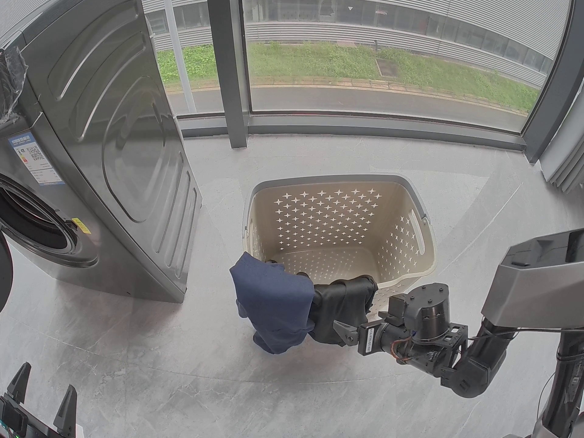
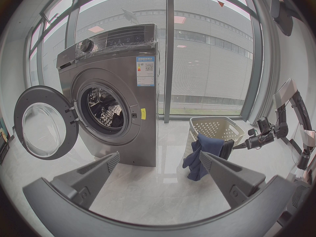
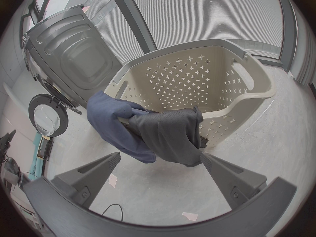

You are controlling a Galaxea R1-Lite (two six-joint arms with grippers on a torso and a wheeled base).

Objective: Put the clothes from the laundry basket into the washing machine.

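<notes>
Right gripper (image 3: 159, 155), spread wide, points angled down at clothes (image 3: 164, 132).

Cut off at head view's left edge: washing machine (image 1: 121, 153). Hidden beneath blue garment (image 1: 274, 305) and black garment (image 1: 340, 308): near rim of laundry basket (image 1: 340, 220).

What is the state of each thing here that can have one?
washing machine door: swung fully open.
laundry basket: upright, two garments over its near rim.
blue garment: draped over the rim, hanging outside.
dark grey garment: draped over the rim beside the blue one.
left pincer: open, holding nothing.
right pincer: open, near the dark grey garment.
</notes>
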